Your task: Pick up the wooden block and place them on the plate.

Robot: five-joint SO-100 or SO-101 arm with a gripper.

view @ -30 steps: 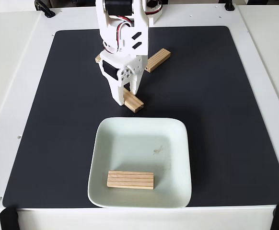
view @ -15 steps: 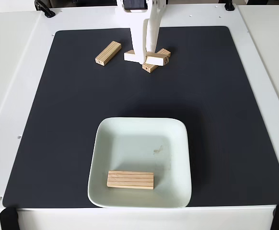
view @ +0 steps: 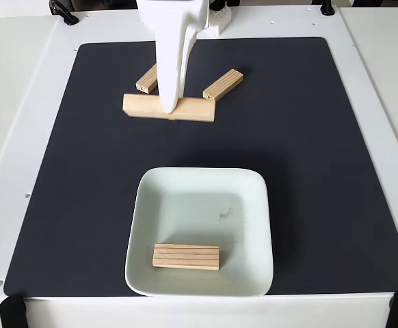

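Observation:
My white gripper [view: 168,108] is shut on a light wooden block [view: 195,109], which hangs crosswise above the black mat, behind the plate. Two more wooden blocks lie on the mat at the back: one [view: 146,79] partly hidden by the arm, the other [view: 223,85] to its right. A fourth block [view: 186,257] lies flat in the front part of the pale mint-white square plate [view: 139,205], which sits at the mat's front edge. A small dark smudge marks the plate's inside.
The black mat [view: 322,171] covers most of the white table. Its left and right sides are bare. Black clamps sit at the table's front corners [view: 11,311] and along the back edge.
The gripper took the block from the mat just behind the plate, lifted it and swung it back. It now holds it higher and further left, turned crosswise.

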